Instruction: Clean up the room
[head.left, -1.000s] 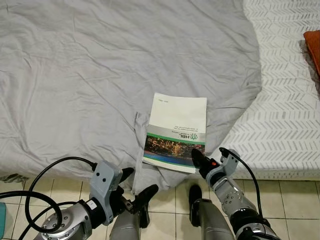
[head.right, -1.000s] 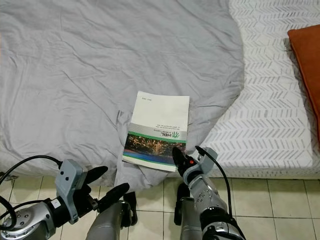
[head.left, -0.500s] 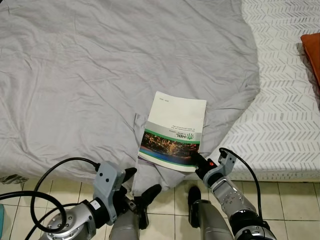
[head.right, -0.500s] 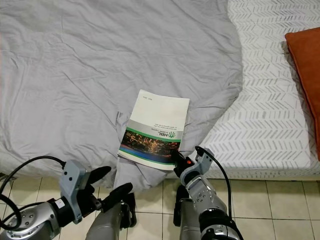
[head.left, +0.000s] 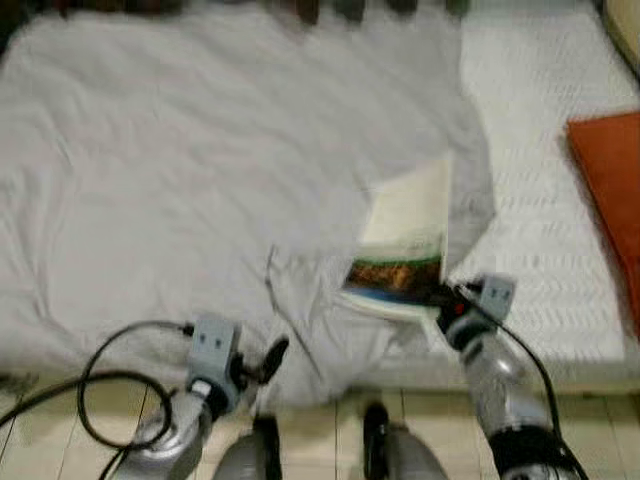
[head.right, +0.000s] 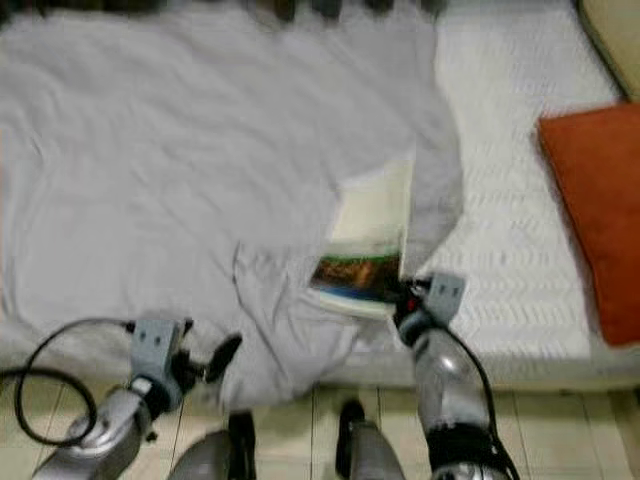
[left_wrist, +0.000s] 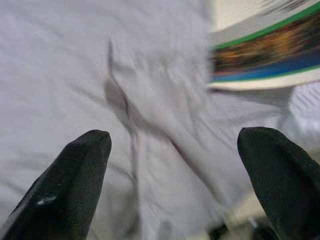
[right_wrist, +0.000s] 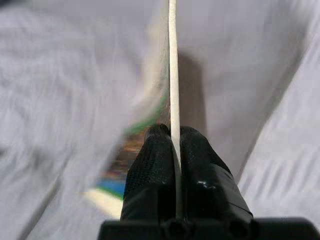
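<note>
The right tool (right_wrist: 172, 145) is clamping the booklet (head.left: 400, 245) at center frame, not yet stowed; the left tool (left_wrist: 175, 165) is hanging apart.

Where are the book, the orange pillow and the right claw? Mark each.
book (head.left: 405, 215), left eye view, pale upper cover.
orange pillow (head.right: 590, 210), right eye view, its middle.
right claw (right_wrist: 171, 150), right wrist view, between fingertips clamped on the book's edge.
</note>
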